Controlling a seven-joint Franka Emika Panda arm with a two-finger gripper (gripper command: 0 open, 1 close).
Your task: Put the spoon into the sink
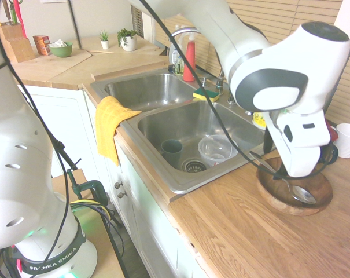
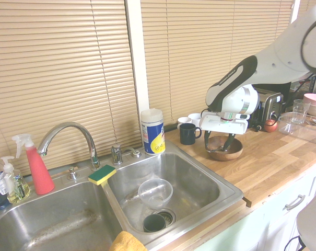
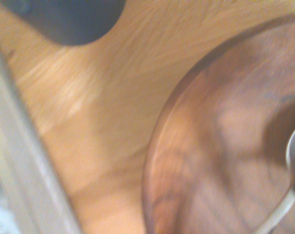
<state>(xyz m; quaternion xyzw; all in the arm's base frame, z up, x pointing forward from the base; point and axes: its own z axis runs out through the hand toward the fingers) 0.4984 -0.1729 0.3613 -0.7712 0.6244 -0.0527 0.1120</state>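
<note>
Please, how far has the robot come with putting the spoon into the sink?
Nothing looks completed: the spoon lies in the wooden bowl. In hand is the approach: the open gripper is at the bowl. Grasping, lifting and placing in the sink remain.

Spoon (image 1: pixel 302 194) shiny metal; bowl (image 1: pixel 269 189) smooth brn wood.

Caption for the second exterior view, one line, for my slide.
Open gripper over the wooden bowl, beside a double sink holding a clear bowl.
</note>
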